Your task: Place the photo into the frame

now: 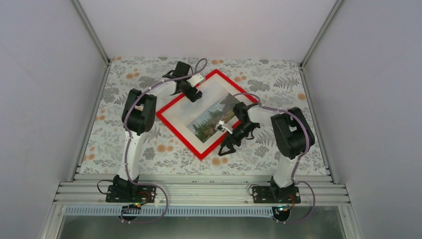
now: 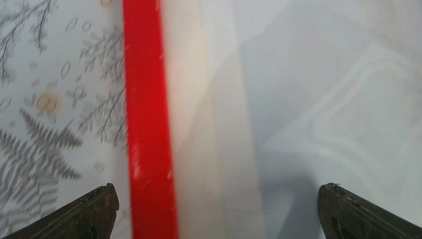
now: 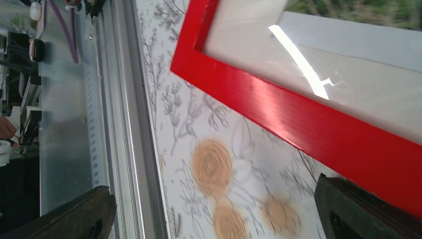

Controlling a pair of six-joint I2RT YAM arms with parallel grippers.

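On the flower-patterned surface (image 1: 119, 149) the frame (image 1: 179, 137) lies flat, turned so that one corner points toward the arm bases. Inside the frame's red rim lies the photo (image 1: 209, 122), a landscape of dark trees. It sits toward the frame's right half, with a pale border around it. Whether the print is under the clear pane or on top of it cannot be told.

Over the frame's far left edge hangs the left end effector (image 1: 195, 96), its fingers spread wide and holding nothing. From the left wrist camera the red rim (image 2: 147, 124) runs up between the two fingertips, closer to the left one. The rest of the gap is filled by the pale, glossy inside of the frame. This view is blurred.

At the frame's near right edge is the right end effector (image 1: 226, 148), also spread wide with nothing between its fingers. Its wrist camera shows the red rim (image 3: 298, 119) crossing at a slant, just beside the right fingertip (image 3: 368, 209). A thin strip of the photo (image 3: 358, 10) shows beyond it. Whether either end effector touches the frame cannot be told.
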